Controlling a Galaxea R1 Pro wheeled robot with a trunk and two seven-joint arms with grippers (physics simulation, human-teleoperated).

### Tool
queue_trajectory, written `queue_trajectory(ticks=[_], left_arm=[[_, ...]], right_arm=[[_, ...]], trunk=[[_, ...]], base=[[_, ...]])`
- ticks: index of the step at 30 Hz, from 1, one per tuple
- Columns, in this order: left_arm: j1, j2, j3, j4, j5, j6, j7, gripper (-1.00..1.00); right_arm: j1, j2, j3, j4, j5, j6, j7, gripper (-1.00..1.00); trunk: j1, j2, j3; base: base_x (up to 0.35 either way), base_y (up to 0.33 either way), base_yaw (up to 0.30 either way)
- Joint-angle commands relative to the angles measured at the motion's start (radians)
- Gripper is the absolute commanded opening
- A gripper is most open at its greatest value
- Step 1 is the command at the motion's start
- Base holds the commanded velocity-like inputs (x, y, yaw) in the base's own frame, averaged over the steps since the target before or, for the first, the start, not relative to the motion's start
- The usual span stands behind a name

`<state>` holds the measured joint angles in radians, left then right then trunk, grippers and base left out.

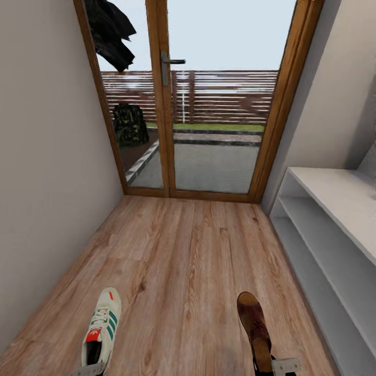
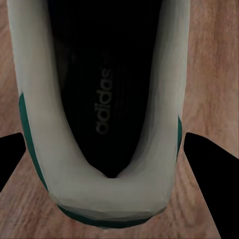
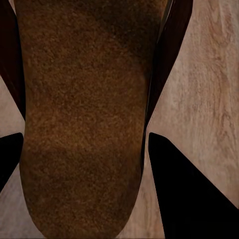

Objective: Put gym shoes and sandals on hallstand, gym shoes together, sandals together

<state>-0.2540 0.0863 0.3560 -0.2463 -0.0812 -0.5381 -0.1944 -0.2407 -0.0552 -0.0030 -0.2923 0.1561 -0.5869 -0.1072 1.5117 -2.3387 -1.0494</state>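
Note:
One white gym shoe (image 1: 103, 326) with green stripes is held toe-forward above the corridor floor at the lower left. My left gripper (image 1: 89, 372) is at its heel. In the left wrist view the black fingers (image 2: 206, 164) press both sides of the gym shoe's heel (image 2: 104, 199). A dark brown sandal (image 1: 254, 321) is held up at the lower right, with my right gripper (image 1: 272, 366) at its heel. The right wrist view has the sandal's footbed (image 3: 84, 114) held between the fingers (image 3: 184, 184). The white hallstand (image 1: 334, 209) runs along the right wall.
A wood-framed glass door (image 1: 209, 104) closes the corridor ahead, with a patio and fence beyond it. A plain wall (image 1: 47, 156) bounds the left side. Bare plank floor stretches between the shoes and the door.

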Motion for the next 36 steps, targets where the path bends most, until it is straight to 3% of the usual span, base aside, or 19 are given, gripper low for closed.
queue_trajectory(ticks=[1, 36], left_arm=[[-0.001, 0.000, 0.008, 0.001, -0.009, -0.003, -0.005, -1.00], [-0.001, 0.000, 0.009, 0.001, -0.009, -0.003, -0.005, -1.00]], right_arm=[[-0.001, 0.000, 0.000, 0.001, 0.008, -0.002, -0.008, -1.00], [0.000, 0.002, 0.000, 0.001, 0.008, -0.002, -0.008, -1.00]], trunk=[[0.000, 0.000, 0.000], [0.000, 0.000, 0.014]], base=[[0.204, 0.296, -0.225], [0.261, 0.219, -0.271]])
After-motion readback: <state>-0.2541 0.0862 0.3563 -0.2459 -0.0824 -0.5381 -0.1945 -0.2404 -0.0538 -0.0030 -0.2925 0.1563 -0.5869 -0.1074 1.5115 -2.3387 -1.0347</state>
